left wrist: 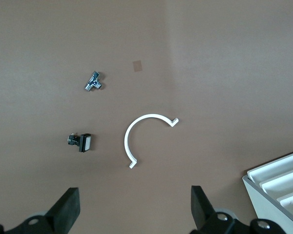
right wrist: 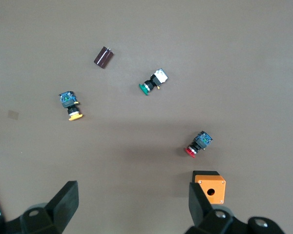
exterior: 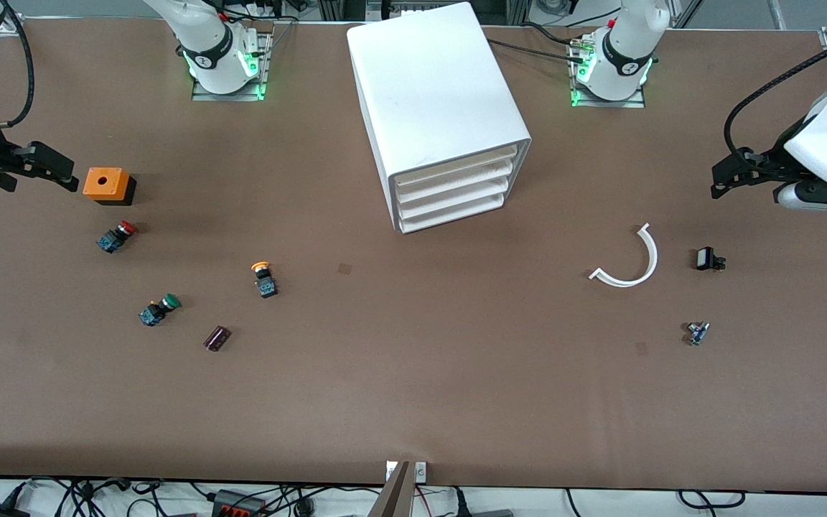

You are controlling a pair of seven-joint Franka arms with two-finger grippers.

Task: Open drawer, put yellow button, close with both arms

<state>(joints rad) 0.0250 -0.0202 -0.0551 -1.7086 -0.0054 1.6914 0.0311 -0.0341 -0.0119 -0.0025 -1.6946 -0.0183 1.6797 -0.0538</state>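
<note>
Grippers, left (left wrist: 134, 209) and right (right wrist: 132, 209), hang spread apart, empty. Round-capped yellow button (exterior: 264, 278) lies on the matte table (exterior: 413, 388) nearer the camera than the smooth white drawer cabinet (exterior: 442, 115).

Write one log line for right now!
drawers: shut | yellow button: on table, untouched | left tool: open, waiting | right tool: open, waiting

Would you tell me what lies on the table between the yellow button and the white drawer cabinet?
Only bare table: in the front view, nothing but a faint small mark sits between the yellow button and the drawer cabinet.
</note>
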